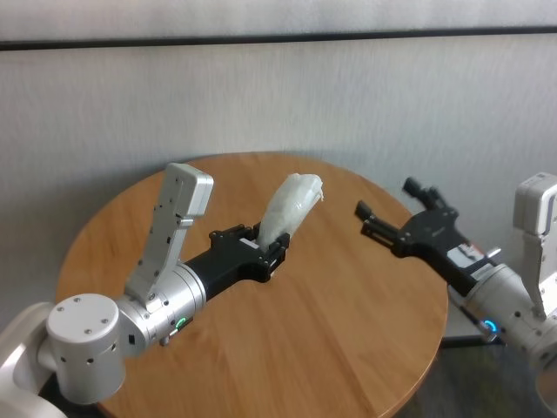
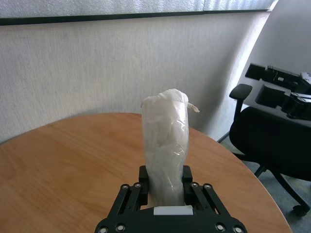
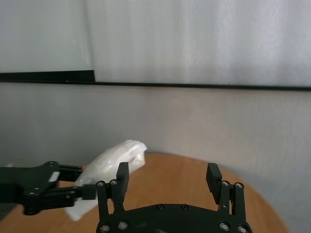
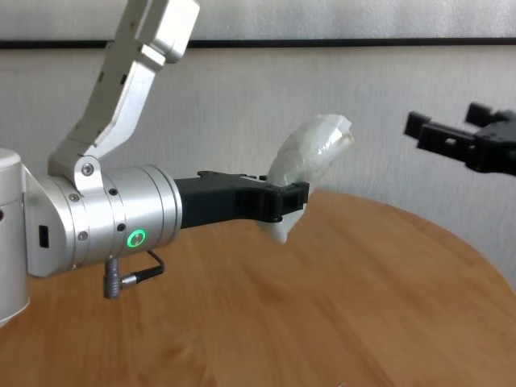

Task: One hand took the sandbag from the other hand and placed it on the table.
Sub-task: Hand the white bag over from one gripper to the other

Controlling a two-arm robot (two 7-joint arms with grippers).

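Observation:
My left gripper (image 1: 270, 248), the one with the green ring, is shut on the lower end of the white sandbag (image 1: 291, 205) and holds it tilted up above the round wooden table (image 1: 348, 331). The left wrist view shows the sandbag (image 2: 165, 141) standing up between the fingers (image 2: 188, 175). My right gripper (image 1: 385, 198), with the blue ring, is open and empty to the right of the bag, a short gap away, pointing toward it. In the right wrist view the sandbag (image 3: 114, 162) lies ahead of the open fingers (image 3: 122, 174). In the chest view the sandbag (image 4: 310, 157) is well above the table (image 4: 363, 306).
A grey wall stands right behind the table. A black office chair (image 2: 272, 141) is on the floor beyond the table's right side.

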